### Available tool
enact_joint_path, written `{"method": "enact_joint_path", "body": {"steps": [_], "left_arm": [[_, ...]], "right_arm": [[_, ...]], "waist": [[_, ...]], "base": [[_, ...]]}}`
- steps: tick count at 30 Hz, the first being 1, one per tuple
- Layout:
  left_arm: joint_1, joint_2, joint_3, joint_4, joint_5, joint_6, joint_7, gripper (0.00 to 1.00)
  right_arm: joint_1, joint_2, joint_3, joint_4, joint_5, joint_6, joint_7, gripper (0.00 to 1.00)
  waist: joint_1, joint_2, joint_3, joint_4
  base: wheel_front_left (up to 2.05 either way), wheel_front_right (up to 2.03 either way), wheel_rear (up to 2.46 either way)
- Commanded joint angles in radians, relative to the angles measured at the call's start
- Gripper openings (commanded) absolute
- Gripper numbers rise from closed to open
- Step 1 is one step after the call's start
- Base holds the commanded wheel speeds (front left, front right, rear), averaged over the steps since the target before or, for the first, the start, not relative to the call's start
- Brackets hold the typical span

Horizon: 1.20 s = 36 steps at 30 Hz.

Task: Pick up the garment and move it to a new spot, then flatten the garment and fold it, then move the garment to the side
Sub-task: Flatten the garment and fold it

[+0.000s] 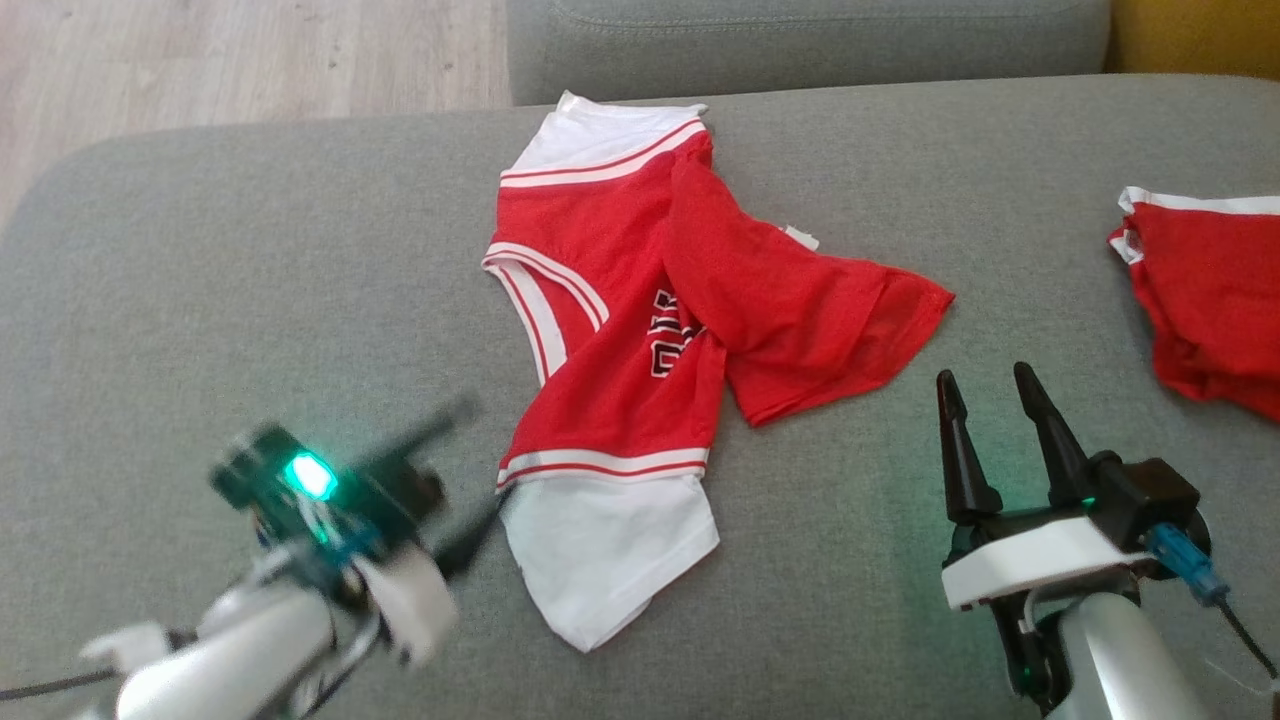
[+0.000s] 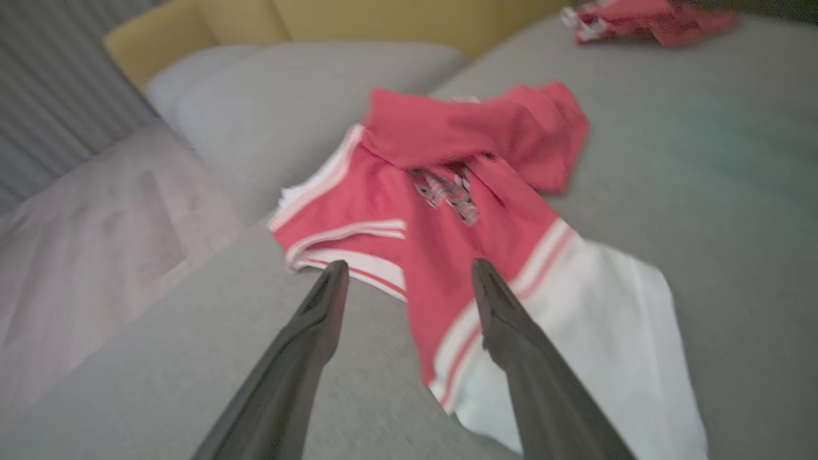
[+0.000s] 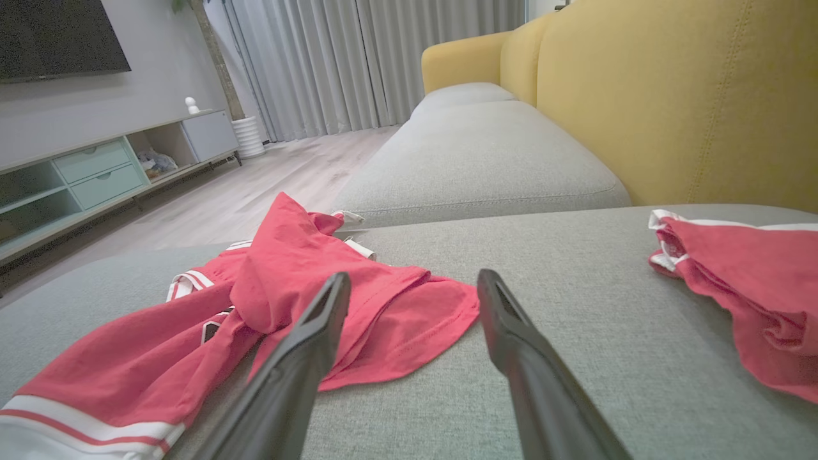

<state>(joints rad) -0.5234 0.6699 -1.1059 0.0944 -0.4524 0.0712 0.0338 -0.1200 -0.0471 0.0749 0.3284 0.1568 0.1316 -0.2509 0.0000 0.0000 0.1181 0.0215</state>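
The left gripper (image 1: 480,455) is seen with its jaws spread wide and nothing held between them. It is blurred in the head view. In the left wrist view the left gripper (image 2: 409,265) is pointed at the striped edge of the garment (image 2: 447,211), just beside it; whether a fingertip touches the cloth cannot be told. The right gripper (image 1: 984,375) is likewise held wide and empty, near the red flap at the garment's right side but apart from it.

The garment (image 1: 610,330), a red and white jersey, is laid loose near the middle of the grey sofa cushion (image 1: 200,300), gripped by neither hand. It is not flat: a broad red flap is thrown across the chest and out to the right, part of the lettering is covered, and a white panel is spread toward the robot. A second red garment (image 1: 1200,300) is bunched at the cushion's right edge, well apart.

Whether the first move to a new spot has been made cannot be read from the pictures, though it is suggested by the released cloth. The flattening is judged undone, and the folding and the move to the side are left to do.
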Motion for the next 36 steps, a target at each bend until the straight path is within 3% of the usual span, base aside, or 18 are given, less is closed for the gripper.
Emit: {"method": "enact_joint_path", "body": {"steps": [1,2,6,9,13,18,26,36], "left_arm": [[-0.008,-0.016,0.139,-0.004,-0.084,0.081,-0.078,1.00],[-0.008,-0.016,0.139,-0.004,-0.084,0.081,-0.078,1.00],[0.045,-0.108,0.309,0.026,-0.228,0.194,-0.235,1.00],[0.083,-0.175,0.416,0.046,-0.277,0.242,-0.287,1.00],[0.154,-0.264,0.565,0.036,-0.245,0.254,-0.295,1.00],[0.254,-0.349,0.696,0.024,-0.121,0.190,-0.295,1.00],[0.270,-0.438,0.791,0.062,0.014,0.085,-0.295,1.00],[0.227,-0.523,0.823,0.126,0.111,0.000,-0.296,1.00]], "right_arm": [[-0.007,-0.003,0.019,-0.038,-0.008,-0.001,-0.011,1.00],[-0.007,-0.003,0.019,-0.038,-0.008,-0.001,-0.011,1.00],[-0.007,-0.003,0.012,-0.050,-0.011,-0.001,-0.011,1.00],[-0.006,-0.003,0.011,-0.056,-0.016,-0.001,-0.011,1.00],[-0.017,-0.003,0.019,-0.061,-0.022,-0.001,-0.011,1.00],[-0.034,-0.003,0.013,-0.068,-0.023,-0.001,-0.011,1.00],[-0.126,-0.003,-0.005,-0.054,-0.026,-0.001,-0.011,1.00],[-0.332,-0.003,-0.051,0.169,0.090,-0.001,0.060,1.00]], "waist": [[0.0000,0.0000,0.002,0.006],[0.0000,0.0000,0.002,0.006],[0.0000,0.0000,0.008,0.014],[0.0000,0.0000,0.016,0.019],[0.0000,0.0000,0.034,0.015],[0.0000,0.0000,0.058,0.014],[0.0000,0.0000,0.115,0.038],[0.0000,0.0000,0.181,0.083]], "base": [[0.00,0.00,0.00],[0.00,0.00,0.00],[0.00,0.00,0.00],[0.00,0.00,0.00],[0.00,0.00,0.00],[0.00,0.00,0.00],[0.00,0.00,0.00],[0.00,0.00,0.00]]}}
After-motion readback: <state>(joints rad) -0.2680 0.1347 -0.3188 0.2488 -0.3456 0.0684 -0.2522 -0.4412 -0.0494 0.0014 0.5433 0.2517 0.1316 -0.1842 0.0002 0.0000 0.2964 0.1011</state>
